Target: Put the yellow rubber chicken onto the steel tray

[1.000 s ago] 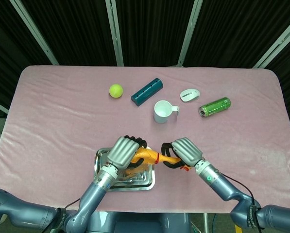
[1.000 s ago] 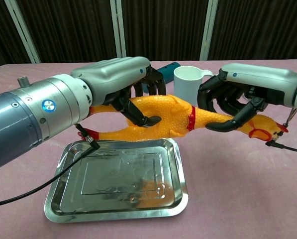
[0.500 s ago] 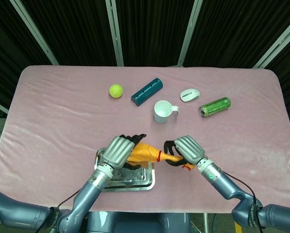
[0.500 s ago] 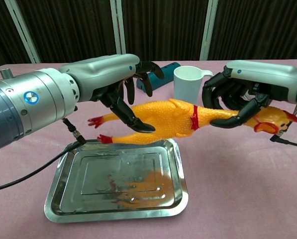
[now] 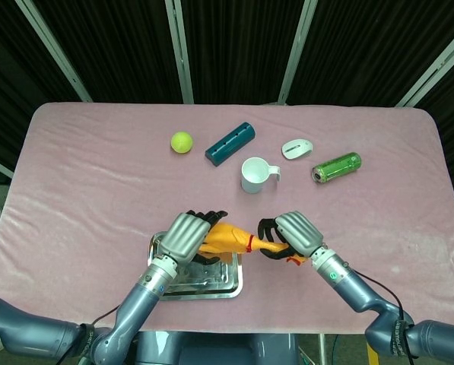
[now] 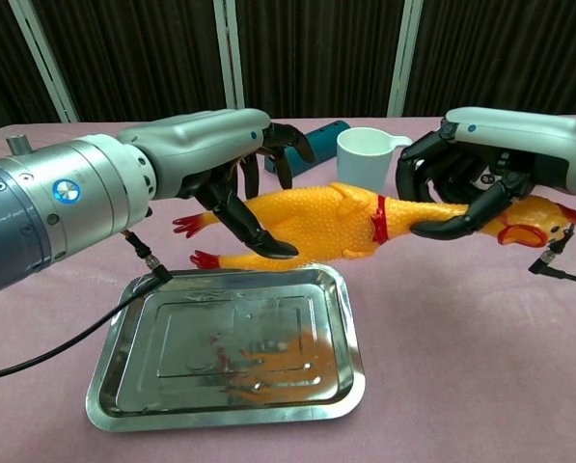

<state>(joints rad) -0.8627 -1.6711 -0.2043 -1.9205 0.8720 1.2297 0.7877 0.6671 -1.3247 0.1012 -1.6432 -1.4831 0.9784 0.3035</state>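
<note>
Pink velvety cloth covers your table (image 5: 74, 190). Your yellow rubber chicken (image 6: 336, 227), glossy with red feet and collar, hangs level above the steel tray (image 6: 123, 371). Your right hand (image 6: 480, 178) grips its neck; your left hand (image 6: 225, 169) has its fingers spread around the body, thumb across its near side. That shiny tray mirrors the yellow.

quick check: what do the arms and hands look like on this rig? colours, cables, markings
Both arms are blue-grey metallic tubes. The left hand and right hand have silver-grey shells on the back and black fingers. The left forearm ends in a ribbed silver wrist section bearing a round blue marking, with a thin black cable trailing from it. A green dot marks the right wrist.
</note>
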